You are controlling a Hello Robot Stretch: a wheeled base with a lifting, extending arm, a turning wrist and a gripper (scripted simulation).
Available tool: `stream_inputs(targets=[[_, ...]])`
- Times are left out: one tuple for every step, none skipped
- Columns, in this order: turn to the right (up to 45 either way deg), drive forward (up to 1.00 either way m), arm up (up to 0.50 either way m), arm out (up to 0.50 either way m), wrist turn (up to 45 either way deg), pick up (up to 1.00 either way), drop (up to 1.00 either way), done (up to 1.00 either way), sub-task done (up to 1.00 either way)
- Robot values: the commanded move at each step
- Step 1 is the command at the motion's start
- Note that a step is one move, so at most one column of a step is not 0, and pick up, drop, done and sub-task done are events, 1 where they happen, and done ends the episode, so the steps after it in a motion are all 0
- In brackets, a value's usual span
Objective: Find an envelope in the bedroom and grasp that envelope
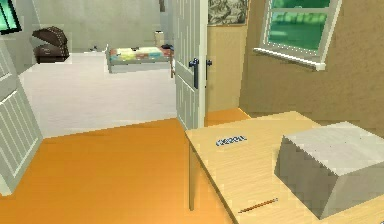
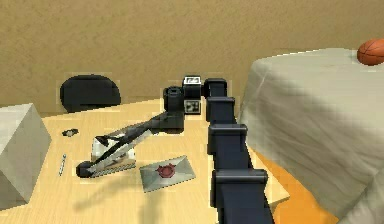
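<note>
Objects on the pale wooden tabletop (image 2: 110,120): one whitish flat envelope with a red seal (image 2: 165,172) at its centre in the arm side view, one grey cuboid box (image 2: 14,150) at the left end, one thin pencil (image 2: 62,163), one small round thing (image 2: 70,131). One dark segmented arm (image 2: 228,140) runs along the right edge. Its gripper (image 2: 95,162) slants down leftward, just beside the envelope. Whether the fingers grasp anything cannot be told.
</note>
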Motion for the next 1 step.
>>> stream_inputs(targets=[[0.0, 0.0, 0.0, 0.0, 39.0, 0.0, 0.0, 0.0, 0.0]])
